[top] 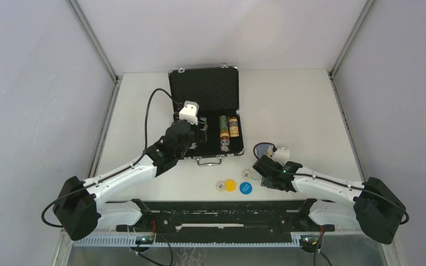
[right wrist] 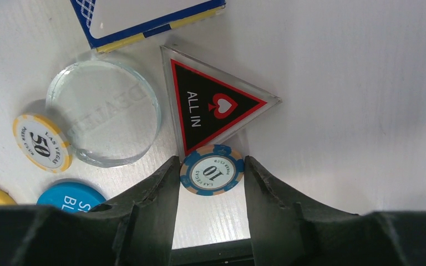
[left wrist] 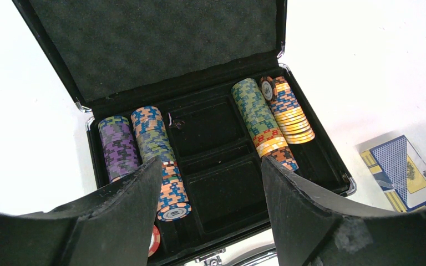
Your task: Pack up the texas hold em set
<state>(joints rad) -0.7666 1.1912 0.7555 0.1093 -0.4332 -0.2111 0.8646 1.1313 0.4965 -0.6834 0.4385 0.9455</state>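
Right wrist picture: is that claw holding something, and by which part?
Yes: the right gripper pinches the blue 10 chip across its rim, one finger on each side, beside the All In triangle.

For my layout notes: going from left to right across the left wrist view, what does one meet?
Purple chip row, blue-green-orange chip row, green chip row, orange chip row, card deck.

We see a robot lab's test cell: a bare white bench [top: 294, 105] boxed in by plain panels [top: 28, 100] on aluminium struts [top: 91, 37], with the left arm [top: 125, 176] and right arm [top: 327, 185] bolted to a black rail [top: 222, 206].
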